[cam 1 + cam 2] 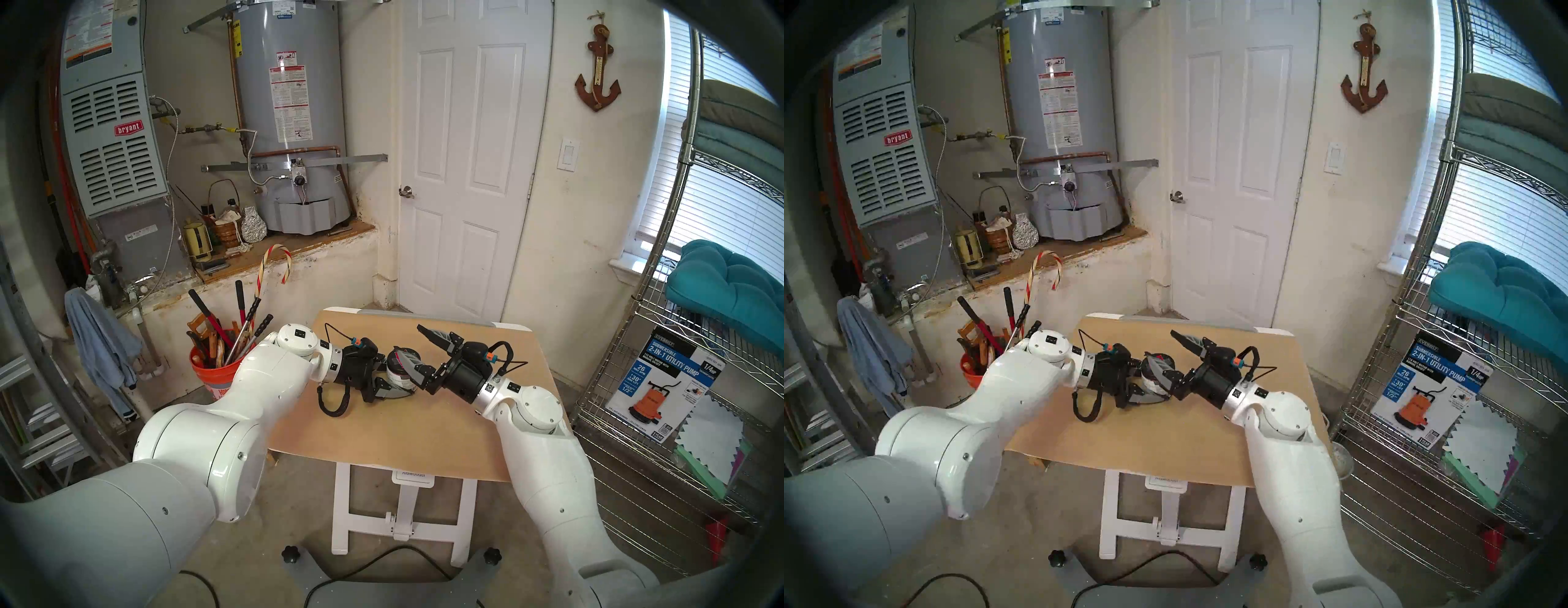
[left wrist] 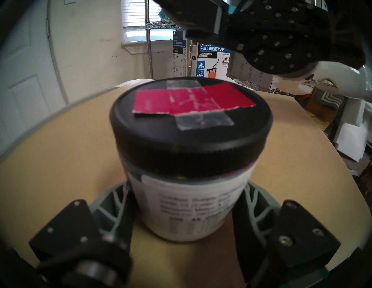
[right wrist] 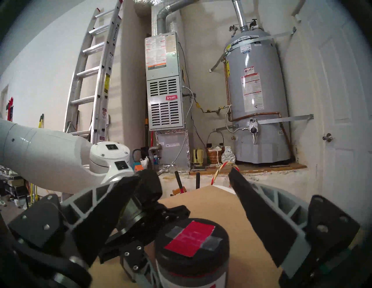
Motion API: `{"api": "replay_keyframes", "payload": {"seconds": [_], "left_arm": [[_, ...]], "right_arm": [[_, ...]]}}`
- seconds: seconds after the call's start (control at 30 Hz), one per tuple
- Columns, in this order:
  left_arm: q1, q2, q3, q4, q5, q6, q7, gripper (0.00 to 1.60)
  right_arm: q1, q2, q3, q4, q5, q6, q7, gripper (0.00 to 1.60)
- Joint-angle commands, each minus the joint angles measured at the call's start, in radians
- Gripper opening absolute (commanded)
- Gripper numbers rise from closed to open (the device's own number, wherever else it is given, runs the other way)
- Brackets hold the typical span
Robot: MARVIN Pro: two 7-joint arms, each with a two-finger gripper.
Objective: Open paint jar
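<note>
A: Where's the paint jar [image 2: 187, 193] right now?

B: Standing upright on the tan table [image 1: 424, 429], near the middle. The left gripper [image 2: 186, 215] has its 2 fingers [image 2: 112, 203] clamped on the white labelled body, 1 on each side, low down under the lid.

A: And the lid?

B: The black lid [image 2: 191, 128] sits flat on top, with the red square and grey tape across it. I see no gap under its rim, so as far as the views show, it hasn't come off.

A: What's the right gripper [image 1: 418, 352] doing?

B: Its jaws stand wide apart with nothing in them. In the head view 1 finger hangs in the air, crossing in front of the jar's lid, and the other points up and away over the table. From its own wrist camera the lid [image 3: 192, 243] sits low in the picture, nearer the left finger than the right, and neither finger is on its rim.

A: So how far along are we?

B: I'd say the holding part is done: the jar is braced. The opening itself is all left. The right gripper needs to line up on the lid, close on its rim, twist, then lift it clear.

A: Anything nearby in the way?

B: The orange bucket [image 1: 208, 373] of tools stands off the table's left edge, well apart.
</note>
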Motion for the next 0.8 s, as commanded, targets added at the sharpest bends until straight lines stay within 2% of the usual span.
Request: {"api": "replay_keyframes", "payload": {"seconds": [0.0, 0.17, 0.43, 0.77], "left_arm": [[0.005, 0.005, 0.004, -0.003, 0.01, 0.004, 0.021, 0.0], [0.008, 0.005, 0.006, -0.01, 0.013, 0.009, 0.022, 0.0], [0.013, 0.008, 0.013, -0.022, 0.015, 0.018, 0.022, 0.0], [0.02, 0.011, 0.02, -0.039, 0.014, 0.029, 0.025, 0.0]], "right_arm": [[-0.093, -0.032, -0.004, -0.119, -0.026, -0.019, -0.058, 1.6], [-0.138, -0.04, -0.015, -0.179, -0.082, -0.017, -0.116, 1.6], [-0.197, -0.055, -0.038, -0.282, -0.179, 0.032, -0.208, 1.6], [-0.26, -0.062, -0.08, -0.413, -0.268, 0.211, -0.326, 1.6]]}}
